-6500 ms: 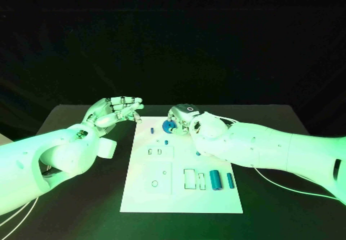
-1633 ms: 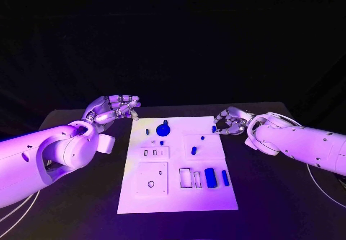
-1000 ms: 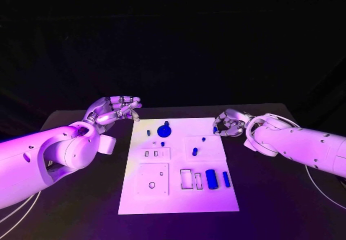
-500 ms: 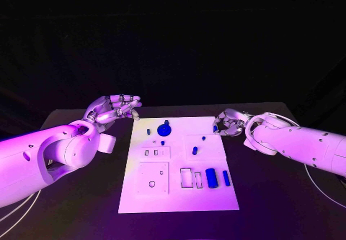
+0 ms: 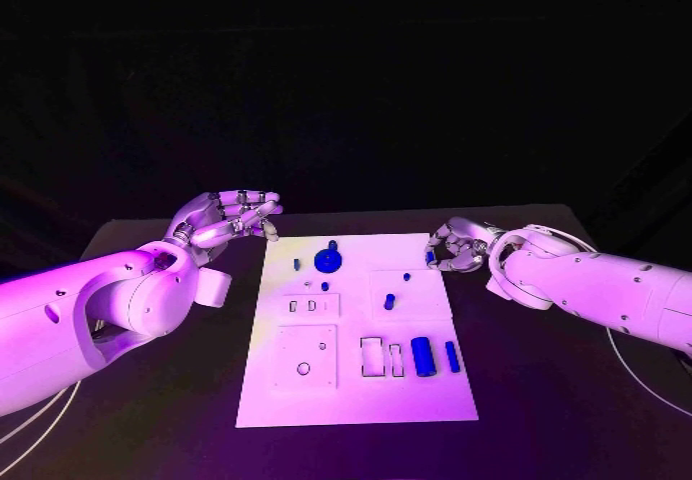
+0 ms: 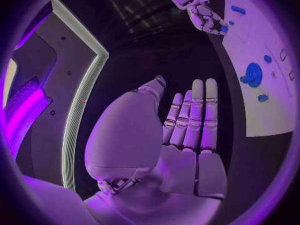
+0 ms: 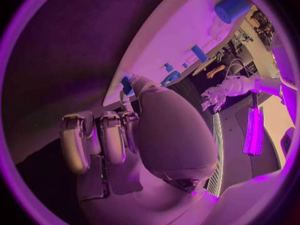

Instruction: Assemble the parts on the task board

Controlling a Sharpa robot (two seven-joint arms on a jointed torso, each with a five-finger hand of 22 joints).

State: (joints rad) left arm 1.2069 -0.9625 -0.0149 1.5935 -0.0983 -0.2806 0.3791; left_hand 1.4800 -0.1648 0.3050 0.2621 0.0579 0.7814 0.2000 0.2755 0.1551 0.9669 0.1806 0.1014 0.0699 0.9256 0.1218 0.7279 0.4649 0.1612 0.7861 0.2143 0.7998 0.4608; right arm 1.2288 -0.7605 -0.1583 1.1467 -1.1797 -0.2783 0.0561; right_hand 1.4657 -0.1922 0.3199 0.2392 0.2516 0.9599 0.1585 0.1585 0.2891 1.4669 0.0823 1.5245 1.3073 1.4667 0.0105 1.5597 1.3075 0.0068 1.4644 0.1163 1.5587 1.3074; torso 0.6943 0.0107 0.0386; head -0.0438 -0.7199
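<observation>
The white task board lies mid-table. A blue gear sits at its far end, with small blue pegs around it. A thick blue cylinder and a slim one lie near right. My right hand is at the board's far right edge, its thumb and a finger curled around a small blue part, which shows at the thumb tip. My left hand hovers off the board's far left corner, its palm bare and fingers apart.
Empty rectangular slots lie beside the thick cylinder, and a square plate with an oval hole lies near left. Two small slots sit mid-left. Black tabletop stretches on both sides of the board.
My right hand has left the blue gear and gone to the board's far right edge, where it has barely shifted over the last second. The left hand has stayed put.
</observation>
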